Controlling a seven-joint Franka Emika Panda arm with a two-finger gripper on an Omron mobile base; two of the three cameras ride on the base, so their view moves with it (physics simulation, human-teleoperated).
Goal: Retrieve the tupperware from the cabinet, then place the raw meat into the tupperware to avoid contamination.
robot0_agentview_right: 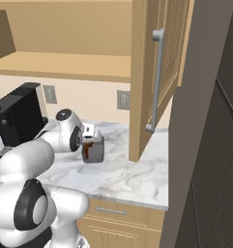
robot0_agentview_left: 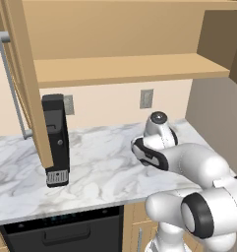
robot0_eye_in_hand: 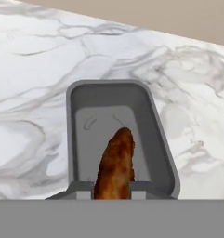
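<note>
Now, with our gripper [robot0_eye_in_hand: 112, 188] pinched narrow on the raw meat [robot0_eye_in_hand: 115, 162] just above the tupperware [robot0_eye_in_hand: 156, 135] on the marble counter [robot0_eye_in_hand: 34, 93], we should lower it centred between the walls before letting go.

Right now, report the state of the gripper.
Gripper: closed on the reddish-brown drumstick-shaped raw meat, holding it over the low grey rectangular tupperware on the white marble counter.
</note>
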